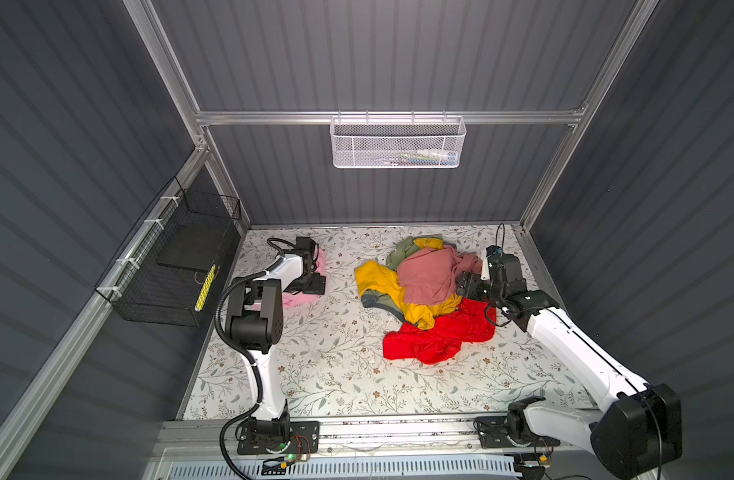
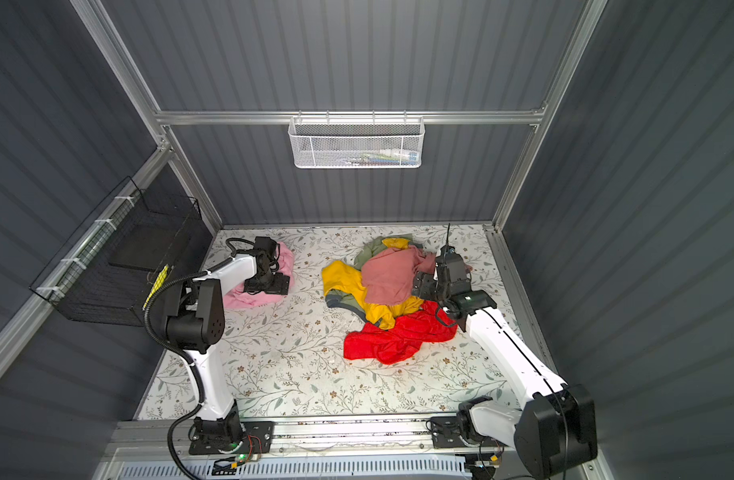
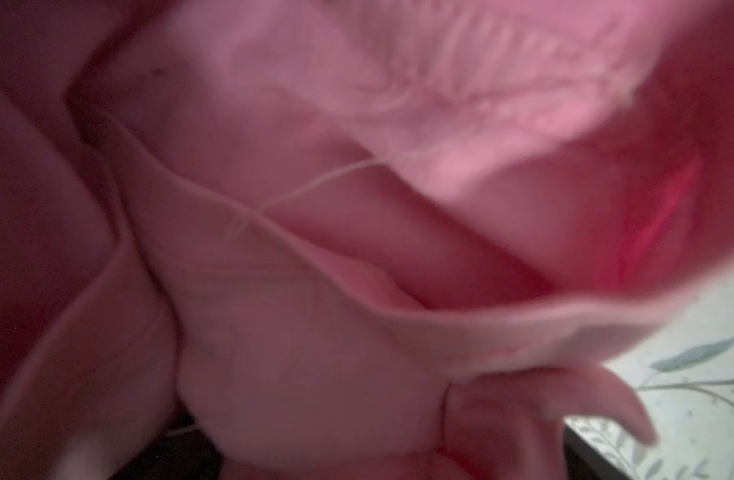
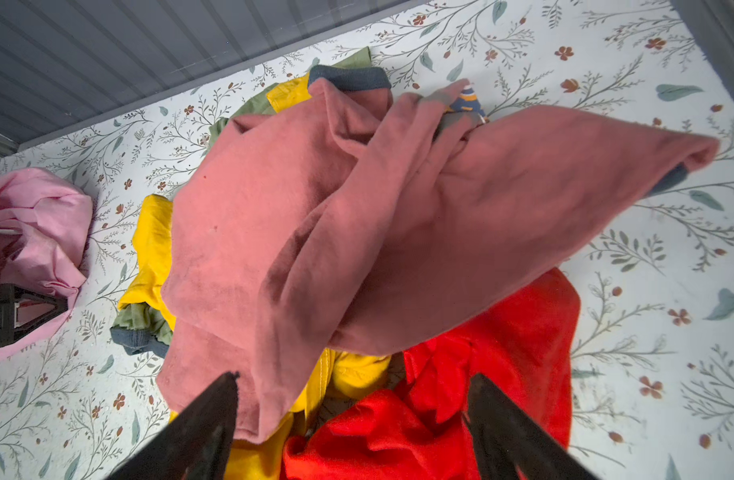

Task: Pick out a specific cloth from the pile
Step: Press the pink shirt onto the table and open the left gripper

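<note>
Table (image 1: 336,365): floral-print surface; carries the pile and the cloth.
Black wire basket (image 1: 170,266): on the side wall, far left of the pile and above table level; a flat dark slab lies inside.
White mesh basket (image 1: 398,143): hung on the back rail, above and behind the pile; a few small items inside, too small to name.
Pile (image 1: 423,291): heap of mixed garments, right of table centre in both top views.
Red garment (image 1: 435,336): near edge of the pile, spread toward the arm bases.
Salmon-pink cloth (image 1: 425,276): on top of the pile, draped over the yellow and red; one flap is lifted off the heap in the right wrist view (image 4: 315,228).
Mustard yellow garment (image 1: 377,278): left flank of the pile, partly under the salmon.
Olive green garment (image 1: 398,253): back of the pile, mostly buried.
Cloth (image 2: 248,300): light pink, bunched on the table well to the left of the pile, clear of it; bare table lies between. It fills the left wrist view (image 3: 315,291).
Left gripper (image 2: 269,284): down on the cloth, away from the pile; jaws spread wide, pink fabric under and between them, no pinch visible.
Right gripper (image 4: 354,376): at the pile's right edge, above the red and yellow; jaws wide apart, holding nothing.
Loose thread (image 3: 315,187): pale, lying across a fold of the cloth.
</note>
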